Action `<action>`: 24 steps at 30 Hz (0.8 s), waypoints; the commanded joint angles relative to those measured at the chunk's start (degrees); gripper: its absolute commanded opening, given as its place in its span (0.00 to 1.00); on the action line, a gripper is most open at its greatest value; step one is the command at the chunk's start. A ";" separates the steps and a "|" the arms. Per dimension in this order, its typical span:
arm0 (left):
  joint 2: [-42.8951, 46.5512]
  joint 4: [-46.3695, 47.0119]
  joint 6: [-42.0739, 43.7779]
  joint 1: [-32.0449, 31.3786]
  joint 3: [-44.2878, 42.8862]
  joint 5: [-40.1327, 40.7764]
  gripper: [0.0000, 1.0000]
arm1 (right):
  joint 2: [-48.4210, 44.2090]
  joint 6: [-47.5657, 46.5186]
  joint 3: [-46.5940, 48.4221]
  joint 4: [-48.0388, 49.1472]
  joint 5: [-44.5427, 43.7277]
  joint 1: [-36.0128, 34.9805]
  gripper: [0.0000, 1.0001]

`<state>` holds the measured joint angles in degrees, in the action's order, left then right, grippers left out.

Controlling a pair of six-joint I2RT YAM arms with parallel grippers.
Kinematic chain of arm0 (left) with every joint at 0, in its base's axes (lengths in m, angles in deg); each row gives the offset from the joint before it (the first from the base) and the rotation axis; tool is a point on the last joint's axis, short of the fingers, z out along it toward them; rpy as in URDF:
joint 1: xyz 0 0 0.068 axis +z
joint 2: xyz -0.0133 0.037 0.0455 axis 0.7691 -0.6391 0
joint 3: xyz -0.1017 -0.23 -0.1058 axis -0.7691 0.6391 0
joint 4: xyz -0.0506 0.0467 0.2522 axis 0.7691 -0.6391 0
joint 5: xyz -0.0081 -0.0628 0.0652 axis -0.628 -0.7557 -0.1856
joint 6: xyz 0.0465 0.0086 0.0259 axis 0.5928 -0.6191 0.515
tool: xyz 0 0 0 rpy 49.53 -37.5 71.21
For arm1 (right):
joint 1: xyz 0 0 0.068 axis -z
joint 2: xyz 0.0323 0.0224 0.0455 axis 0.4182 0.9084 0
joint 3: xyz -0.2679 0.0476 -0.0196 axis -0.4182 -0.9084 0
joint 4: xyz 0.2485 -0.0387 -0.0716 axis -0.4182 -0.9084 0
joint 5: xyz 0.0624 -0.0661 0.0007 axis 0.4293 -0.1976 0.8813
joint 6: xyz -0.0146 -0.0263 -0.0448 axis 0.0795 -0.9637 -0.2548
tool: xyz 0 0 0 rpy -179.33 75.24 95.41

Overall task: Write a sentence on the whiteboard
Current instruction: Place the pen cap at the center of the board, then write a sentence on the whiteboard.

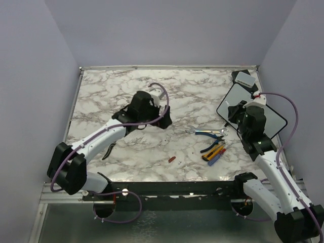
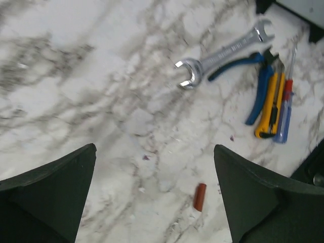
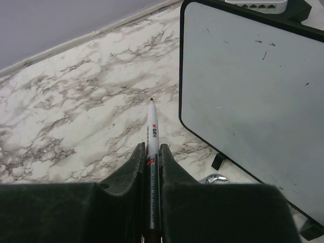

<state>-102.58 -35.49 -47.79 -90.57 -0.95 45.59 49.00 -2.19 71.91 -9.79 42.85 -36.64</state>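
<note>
Whiteboard [image 1: 276, 121] propped at a slant; long axis diagonal, far-left to near-right.

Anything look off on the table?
A small red piece lies loose on the marble table, apart from the tools; possibly the cap of the marker clamped in the right gripper. The whiteboard sits askew to the table's edge, bearing only stray specks.

The tabletop [image 2: 76, 76] looks like smooth veined marble. The wrench [image 2: 225, 52] is bright polished metal; the whiteboard [image 3: 253, 101] is smooth, faintly glossy.
</note>
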 commanded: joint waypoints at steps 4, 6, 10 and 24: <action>-1.66 -6.23 5.11 12.18 -8.25 -3.14 0.99 | 4.95 -0.87 1.67 7.14 -3.42 0.56 0.00; -0.61 -5.73 4.81 14.99 -6.79 -3.24 0.99 | 5.52 -1.95 2.09 8.85 -3.85 0.84 0.00; 1.78 -5.74 5.89 15.41 -3.63 0.59 0.99 | 7.45 -3.29 3.65 9.11 -6.33 1.74 0.00; 1.02 -5.53 5.55 15.33 -3.32 -1.37 0.99 | 10.21 -4.05 3.54 11.91 -8.36 3.19 0.00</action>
<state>-102.47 -41.26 -42.74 -75.14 -4.16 45.31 58.69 -5.21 74.53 -0.13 36.55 -34.00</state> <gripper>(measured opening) 0.987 0.101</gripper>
